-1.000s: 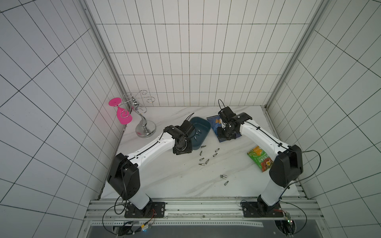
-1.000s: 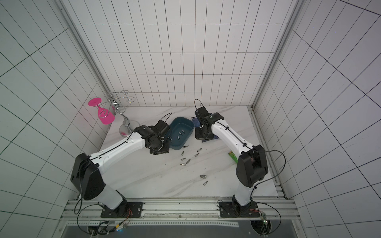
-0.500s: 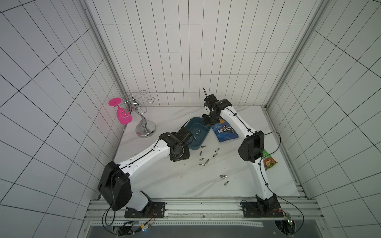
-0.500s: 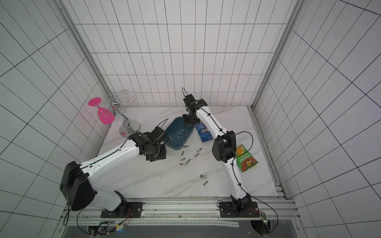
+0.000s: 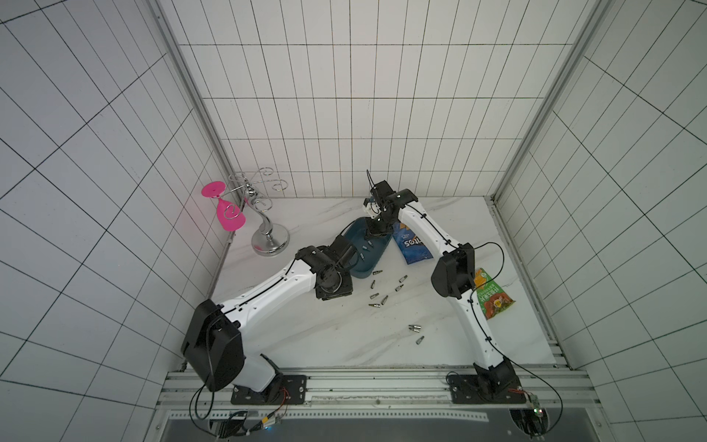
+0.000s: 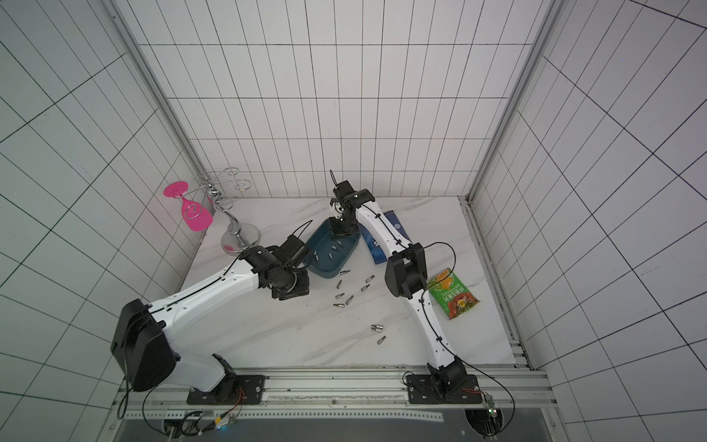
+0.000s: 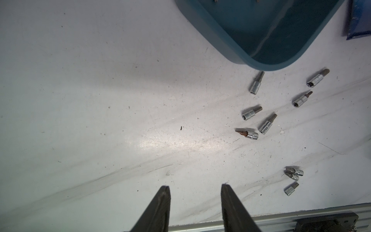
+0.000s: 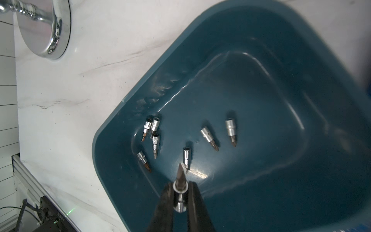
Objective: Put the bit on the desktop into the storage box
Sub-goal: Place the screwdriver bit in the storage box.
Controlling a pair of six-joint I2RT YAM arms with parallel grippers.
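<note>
Right gripper (image 8: 180, 185): clamped on one bit (image 8: 181, 174) over storage box (image 8: 281, 60); box holds seven loose bits (image 8: 208, 138). Left gripper (image 7: 193, 187): jaws apart, empty.

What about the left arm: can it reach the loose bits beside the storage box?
Probably yes. The left gripper hangs open over the desktop, the cluster of bits lies near with nothing between, and the right gripper, holding a bit, is over the storage box.
</note>
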